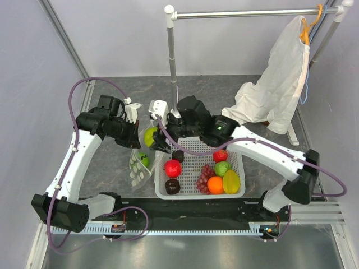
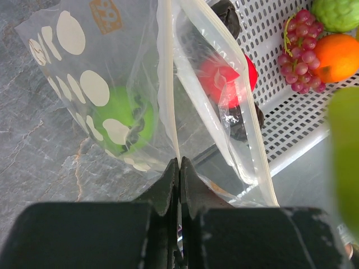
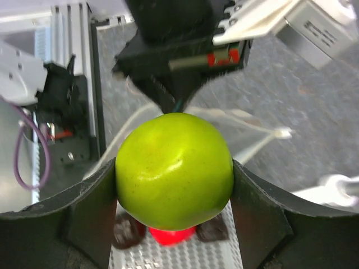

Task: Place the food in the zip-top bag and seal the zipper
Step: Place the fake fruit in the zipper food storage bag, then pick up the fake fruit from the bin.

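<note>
The clear zip-top bag [image 1: 138,165] with white dots hangs from my left gripper [image 1: 136,133], left of the basket. My left gripper [image 2: 179,163] is shut on the bag's rim beside the whitish zipper [image 2: 166,84]. The mouth gapes open. A round green fruit [image 2: 120,120] lies inside the bag. My right gripper [image 1: 154,139] is shut on a green apple [image 1: 150,136] and holds it right at the bag's mouth. The apple [image 3: 174,168] sits in the middle of the right wrist view. A red apple [image 1: 173,168] and dark brown pieces [image 1: 173,186] lie in the basket.
The white mesh basket [image 1: 242,193] also holds grapes [image 1: 205,178], an orange [image 1: 215,184], a yellow fruit [image 1: 231,181], a bumpy green fruit [image 1: 222,168] and a second red fruit [image 1: 220,155]. A rack pole [image 1: 172,56] and a hanging white garment [image 1: 275,89] stand behind.
</note>
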Robot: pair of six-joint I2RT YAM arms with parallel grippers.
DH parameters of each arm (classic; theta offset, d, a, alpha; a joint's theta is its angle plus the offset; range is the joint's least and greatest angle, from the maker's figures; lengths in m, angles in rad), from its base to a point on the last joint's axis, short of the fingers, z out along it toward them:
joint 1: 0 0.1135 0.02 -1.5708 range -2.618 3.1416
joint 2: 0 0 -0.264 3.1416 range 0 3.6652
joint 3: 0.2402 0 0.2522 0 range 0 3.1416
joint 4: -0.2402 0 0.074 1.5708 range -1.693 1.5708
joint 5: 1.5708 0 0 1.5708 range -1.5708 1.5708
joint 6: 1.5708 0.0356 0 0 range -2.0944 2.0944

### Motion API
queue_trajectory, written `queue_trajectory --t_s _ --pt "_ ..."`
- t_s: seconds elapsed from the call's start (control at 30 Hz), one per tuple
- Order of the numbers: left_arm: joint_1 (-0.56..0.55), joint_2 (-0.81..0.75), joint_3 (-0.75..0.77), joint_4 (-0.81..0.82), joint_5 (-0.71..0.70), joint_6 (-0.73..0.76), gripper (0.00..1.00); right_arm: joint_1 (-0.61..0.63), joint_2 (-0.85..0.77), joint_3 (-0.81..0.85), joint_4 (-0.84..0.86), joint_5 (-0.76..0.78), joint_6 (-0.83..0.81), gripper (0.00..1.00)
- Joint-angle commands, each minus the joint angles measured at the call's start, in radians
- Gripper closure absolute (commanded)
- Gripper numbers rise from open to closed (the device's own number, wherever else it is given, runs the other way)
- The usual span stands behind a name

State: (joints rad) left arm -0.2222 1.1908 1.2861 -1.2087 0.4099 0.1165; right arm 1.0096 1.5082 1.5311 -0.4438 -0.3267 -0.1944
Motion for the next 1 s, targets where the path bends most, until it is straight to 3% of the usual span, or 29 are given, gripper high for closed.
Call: queue_trajectory --t_s 0.0,0.2,0.27,0.33,0.4,0.67,0.97 --pt "-0.005 -0.002 0.010 0.017 0.035 -0.011 0.98 -0.003 0.124 0.052 0.122 -0.037 0.193 0.68" --pt "-0.003 -0.010 0.004 0.018 0.036 -0.014 0.98 -0.005 0.198 0.006 0.215 0.008 0.268 0.65" --pt "-0.003 -0.008 0.002 0.020 0.038 -0.014 0.98 -0.005 0.199 -0.022 0.275 -0.005 0.312 0.46" --pt "-0.003 -0.008 0.004 0.018 0.033 -0.012 0.98 -0.005 0.202 -0.017 0.281 -0.031 0.334 0.16" --pt "-0.005 -0.011 0.005 0.018 0.030 -0.014 0.98 -0.005 0.195 0.009 0.248 -0.025 0.337 0.03" --pt "-0.003 -0.010 0.009 0.018 0.032 -0.014 0.98 -0.066 0.000 0.005 -0.047 -0.002 0.202 0.02" --pt "-0.003 -0.005 0.012 0.017 0.032 -0.014 0.98 -0.137 -0.163 -0.086 -0.648 0.121 -0.304 0.02"
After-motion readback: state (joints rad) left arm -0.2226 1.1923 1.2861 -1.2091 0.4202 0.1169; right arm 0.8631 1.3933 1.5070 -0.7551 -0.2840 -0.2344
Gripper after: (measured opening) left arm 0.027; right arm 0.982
